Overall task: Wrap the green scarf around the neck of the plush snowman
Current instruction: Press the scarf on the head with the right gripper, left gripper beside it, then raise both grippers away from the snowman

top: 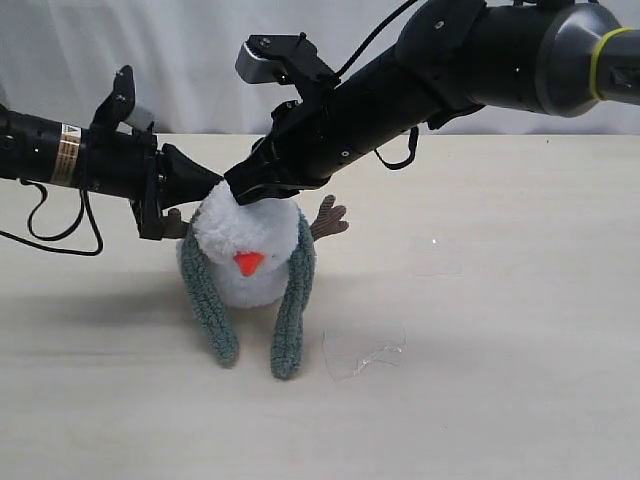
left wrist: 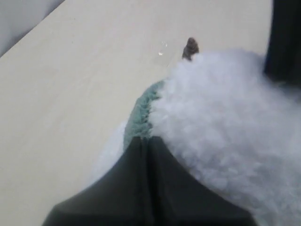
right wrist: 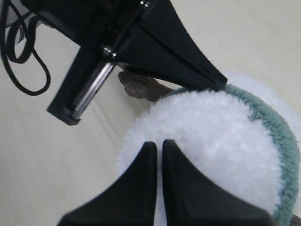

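Nearest the front, the two ends of the green scarf (top: 288, 320) hang loose down either side of the plush snowman (top: 250, 245), uncrossed, while its middle passes behind the head. The snowman stands mid-table (top: 500, 320), orange nose (top: 248, 263) forward. The scarf looks merely laid on, so a sideways drag from either arm could slide it off the round fluff or tip the light toy over. Pressure from above could squash or roll it. The right gripper (right wrist: 157, 143) has its fingers closed together and empty, tips pressing into the white pile atop the head. Beside it, the left gripper (left wrist: 143, 140) is likewise closed tight, its tip against the scarf's edge at the snowman's side. Whether it pinches any knit I cannot tell.
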